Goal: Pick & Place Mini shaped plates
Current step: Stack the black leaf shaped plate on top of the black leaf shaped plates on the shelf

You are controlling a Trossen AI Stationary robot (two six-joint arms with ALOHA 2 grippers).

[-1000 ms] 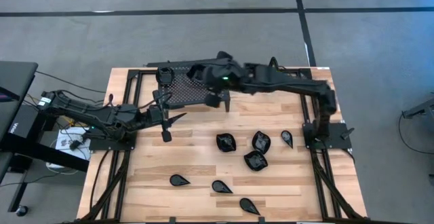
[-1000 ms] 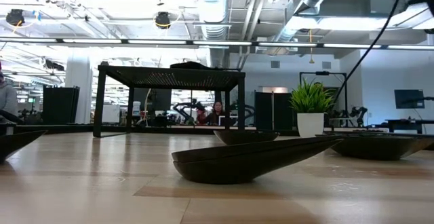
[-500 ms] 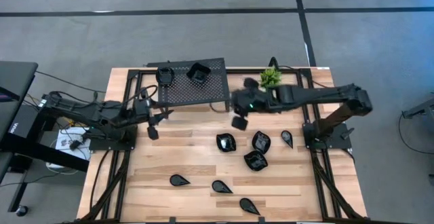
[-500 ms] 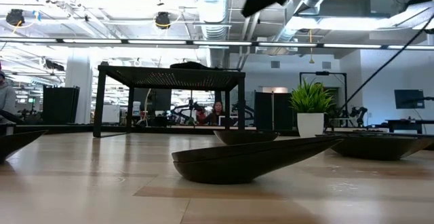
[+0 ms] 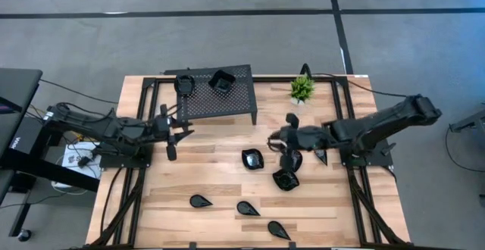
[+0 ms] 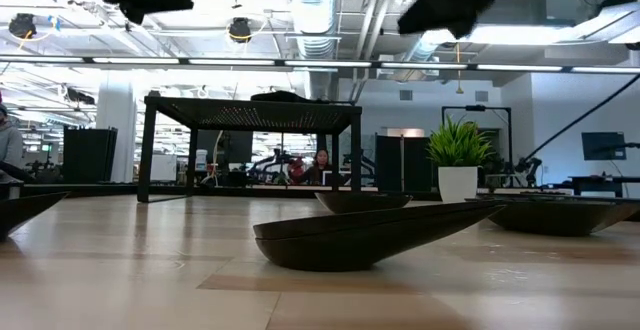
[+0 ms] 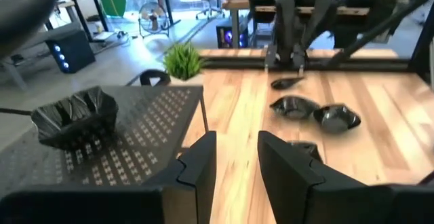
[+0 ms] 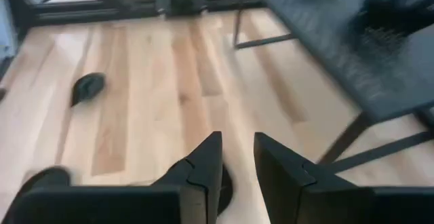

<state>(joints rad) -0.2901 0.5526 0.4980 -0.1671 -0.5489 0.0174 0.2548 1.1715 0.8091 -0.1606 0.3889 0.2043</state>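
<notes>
Several glossy black mini shaped plates lie on the wooden table: a cluster (image 5: pixel 252 158), (image 5: pixel 286 179), (image 5: pixel 320 155) at centre right, and teardrop plates (image 5: pixel 200 201), (image 5: pixel 247 207), (image 5: pixel 278 229) near the front. Two more plates (image 5: pixel 184 84), (image 5: pixel 221 82) sit on top of the black perforated stand (image 5: pixel 227 102). My right gripper (image 5: pixel 274 139) hovers open above the cluster, pointing toward the table's left, with nothing between its fingers (image 8: pixel 203 166). My left gripper (image 5: pixel 182 132) hangs open in the air at the table's left, beside the stand, and holds nothing (image 7: pixel 236 163).
A small green potted plant (image 5: pixel 301 89) stands at the far right of the table. The stand takes up the far middle. Bare wood (image 5: pixel 204 167) lies between the stand and the front row of teardrop plates. The room beyond shows in the low view.
My right gripper has swung away from above the stand, toward the table's right and near edge, and has come down over the plate cluster. My left gripper has drawn back a little toward the table's left edge. The plates on the table have stayed in place.
</notes>
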